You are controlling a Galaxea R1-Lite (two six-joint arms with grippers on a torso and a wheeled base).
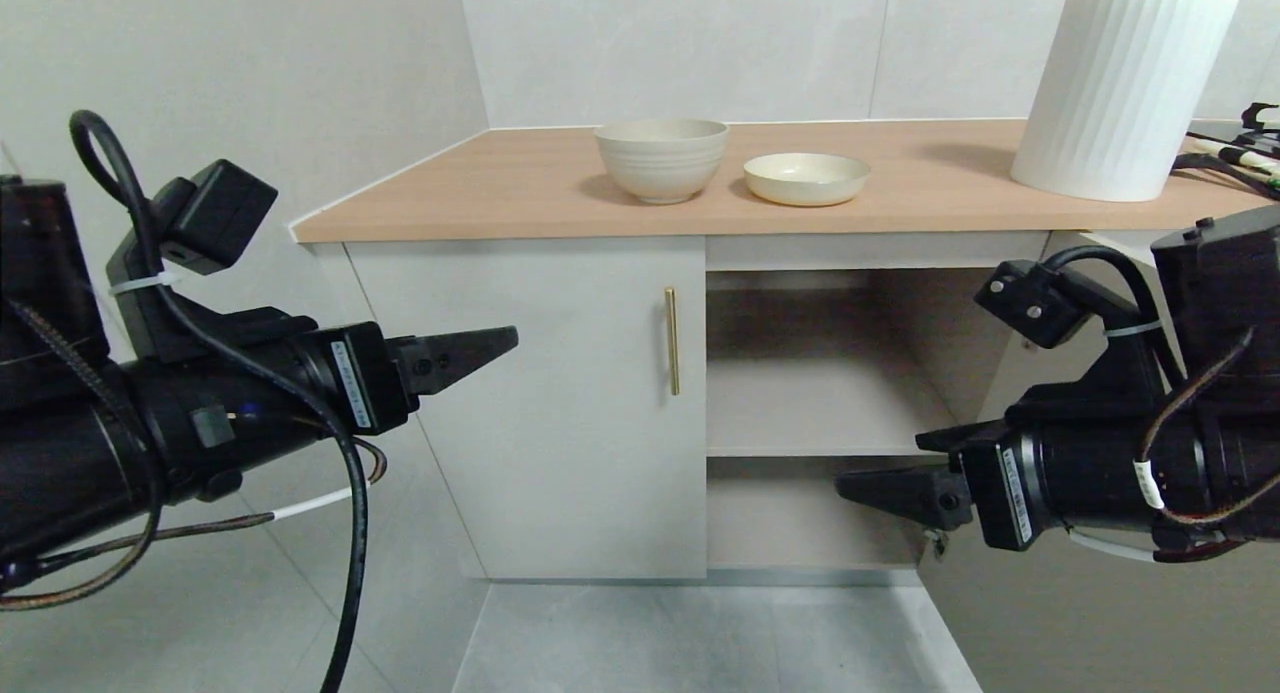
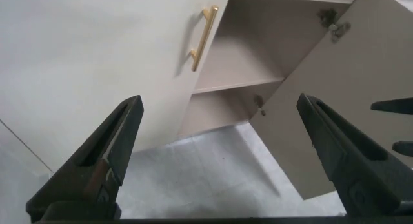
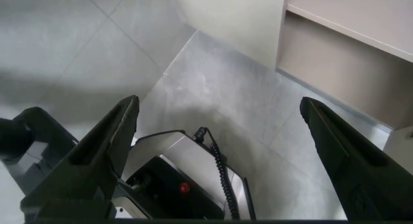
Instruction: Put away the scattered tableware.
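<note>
Two grippers hanging empty, low before cabinet [image 1: 540,403]: left gripper [image 1: 505,341], right gripper [image 1: 845,485], jaws both gaping wide. Shelf [image 1: 810,413] showing in open right half. Farther, on countertop [image 1: 450,198]: deep bowl [image 1: 661,158], shallow dish [image 1: 806,177] sitting just beside (not touching). Advising: raising arm first, pinching bowl rim, keeping it level.

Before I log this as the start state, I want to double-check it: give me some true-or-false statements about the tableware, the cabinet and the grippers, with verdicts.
1. The ribbed beige bowl stands on the wooden countertop. True.
2. The shallow cream dish lies inside that bowl. False: it sits beside the bowl, apart from it.
3. The white cabinet door with the brass bar handle is shut. True.
4. The left gripper holds the dish. False: it is open, holding nothing.
</note>
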